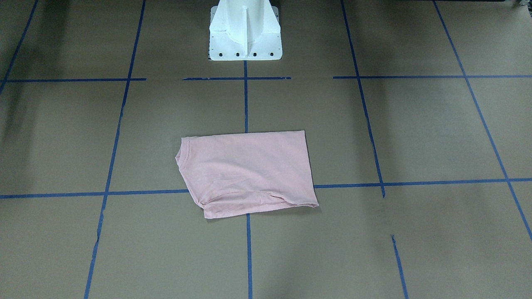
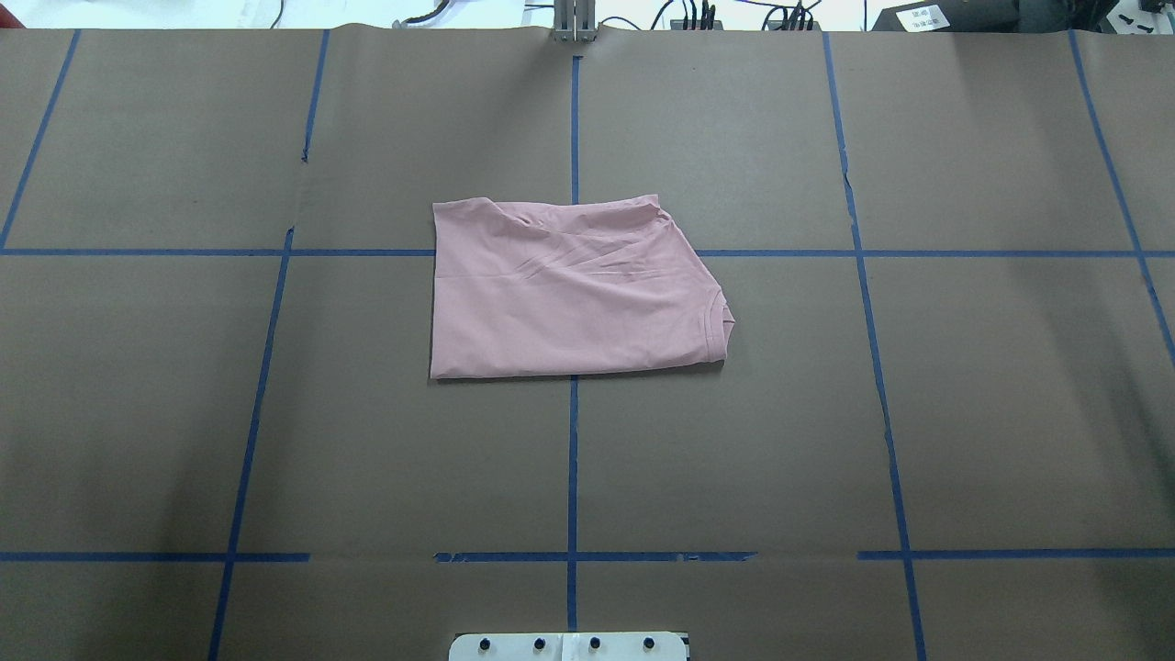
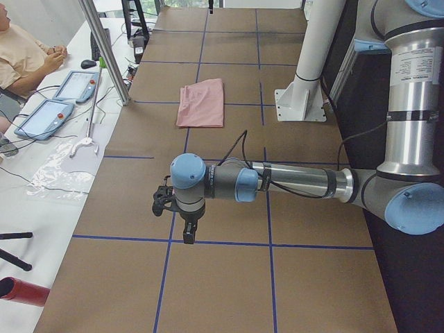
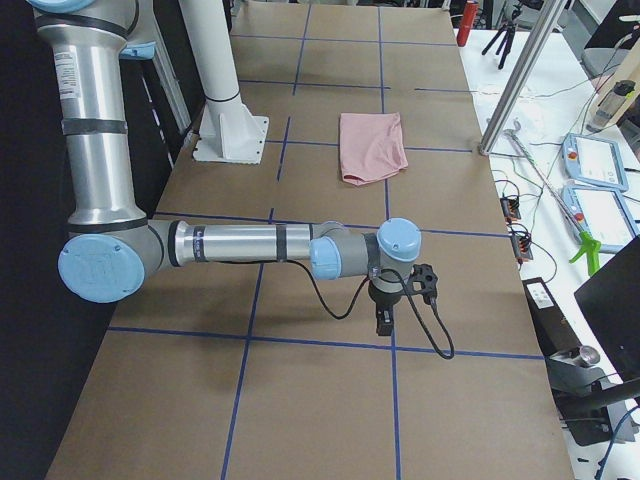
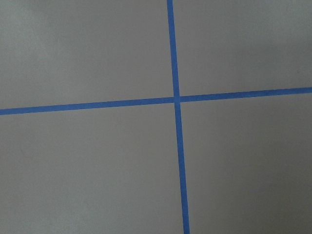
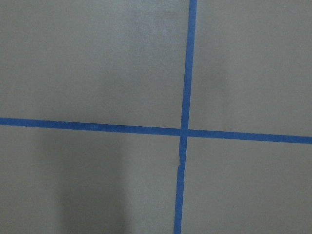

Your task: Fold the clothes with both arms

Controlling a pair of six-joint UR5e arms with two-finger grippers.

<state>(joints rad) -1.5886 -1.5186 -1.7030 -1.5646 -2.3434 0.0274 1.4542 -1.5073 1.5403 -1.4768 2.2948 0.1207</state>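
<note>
While flat, T-shirt [image 1: 247, 172] near white pedestal [image 1: 245, 31]

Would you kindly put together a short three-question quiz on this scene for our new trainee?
1. True or false: a print shows on the pink T-shirt.
2. Its neckband lies toward the robot's: A) left, B) right.
3. What do both wrist views show?
Key: 1 false; 2 B; 3 crossing blue tape lines on the brown table.
</note>
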